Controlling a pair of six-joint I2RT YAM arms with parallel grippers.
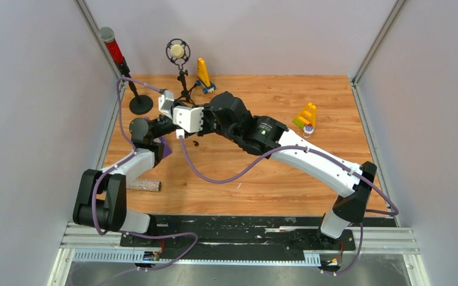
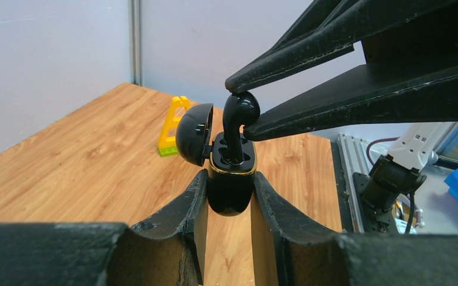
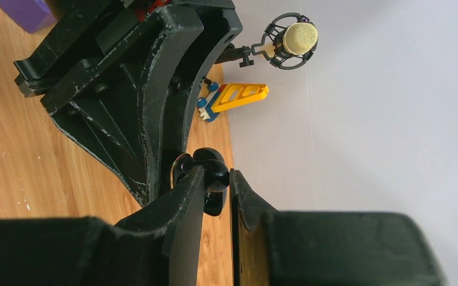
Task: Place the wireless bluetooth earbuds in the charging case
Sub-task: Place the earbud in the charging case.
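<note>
Item 1: black charging case (image 2: 231,193), centre of the left wrist view, upright, lid (image 2: 192,134) hinged open to the left; clamped between the 2 fingers of the left gripper (image 2: 229,179).
Item 2: 1 black earbud (image 2: 240,113), just above the case, stem reaching down into a case socket, head pinched by the right gripper (image 3: 216,176).
Background: yellow toy block (image 2: 173,125) on the wooden table (image 2: 65,161), left of centre.

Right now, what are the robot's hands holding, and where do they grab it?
Left hand: the open black case, by its sides. Right hand: a black earbud, by its round head, stem down in the case.
</note>
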